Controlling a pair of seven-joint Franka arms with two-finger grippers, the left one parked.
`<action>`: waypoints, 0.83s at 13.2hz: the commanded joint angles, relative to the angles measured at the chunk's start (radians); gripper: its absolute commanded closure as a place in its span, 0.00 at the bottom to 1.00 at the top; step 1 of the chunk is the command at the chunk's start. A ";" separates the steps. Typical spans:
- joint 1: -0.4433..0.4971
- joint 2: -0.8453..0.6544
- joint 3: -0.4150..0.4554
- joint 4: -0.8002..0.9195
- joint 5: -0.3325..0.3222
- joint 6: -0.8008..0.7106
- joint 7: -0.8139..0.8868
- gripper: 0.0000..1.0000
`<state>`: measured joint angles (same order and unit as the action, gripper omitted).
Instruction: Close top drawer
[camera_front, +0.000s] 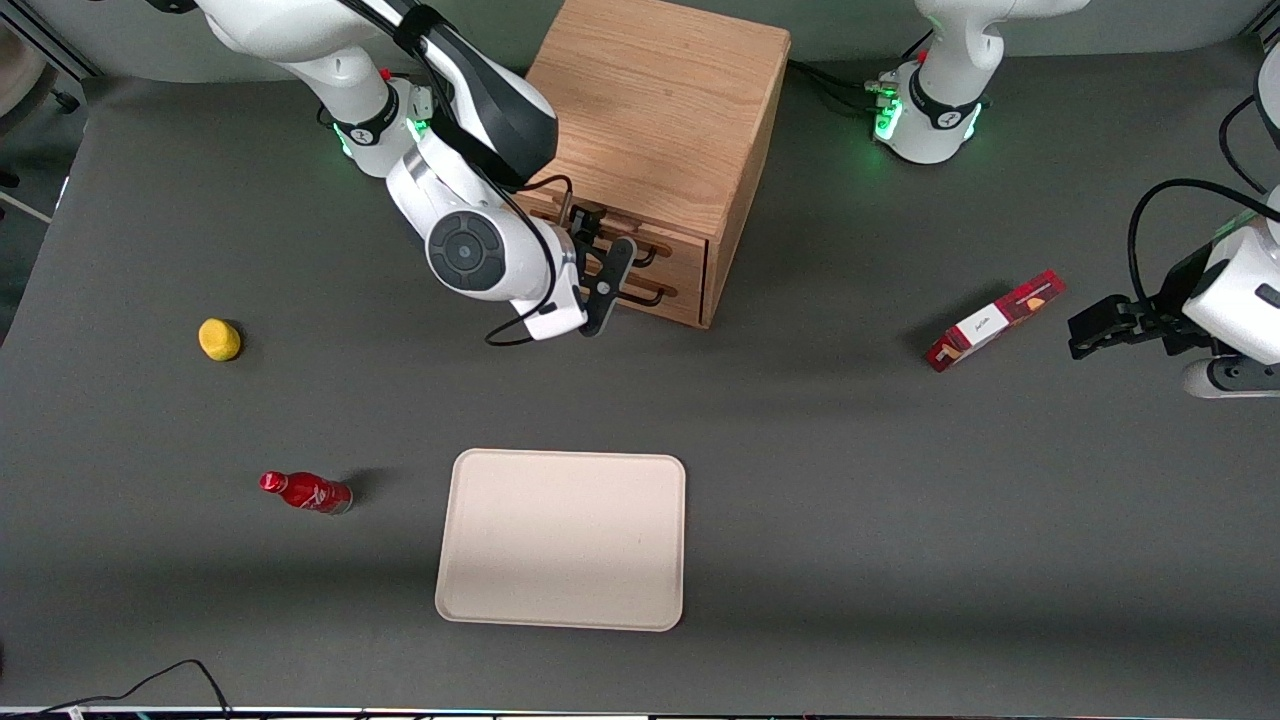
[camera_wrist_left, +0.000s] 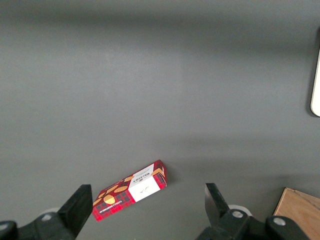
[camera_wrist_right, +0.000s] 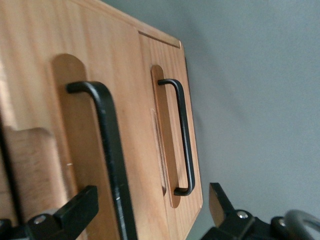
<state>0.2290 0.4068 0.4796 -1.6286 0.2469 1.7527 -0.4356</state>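
The oak cabinet (camera_front: 660, 100) stands at the table's end farthest from the front camera, drawer fronts facing that camera. The top drawer (camera_front: 672, 252) sits about level with the lower drawer front (camera_front: 680, 290); I see no clear gap. My right gripper (camera_front: 600, 258) is open right in front of the two drawer fronts, one finger high, one low. In the right wrist view the top drawer's front (camera_wrist_right: 45, 90) and its black handle (camera_wrist_right: 107, 140) fill the frame close up. The handle lies between my gripper's (camera_wrist_right: 150, 207) spread fingers (camera_wrist_right: 75, 210). The lower drawer's handle (camera_wrist_right: 184, 135) shows beside it.
A beige tray (camera_front: 560, 540) lies nearer the front camera than the cabinet. A yellow lemon (camera_front: 219, 339) and a lying red bottle (camera_front: 305, 492) are toward the working arm's end. A red snack box (camera_front: 995, 320) lies toward the parked arm's end, also in the left wrist view (camera_wrist_left: 131, 190).
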 joint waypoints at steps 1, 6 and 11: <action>-0.023 -0.031 0.021 0.045 0.051 -0.064 0.029 0.00; -0.040 -0.132 0.013 0.079 0.100 -0.113 0.041 0.00; -0.048 -0.429 -0.010 0.052 0.043 -0.190 0.485 0.00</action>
<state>0.1972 0.1200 0.4892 -1.5258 0.3134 1.6221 -0.0977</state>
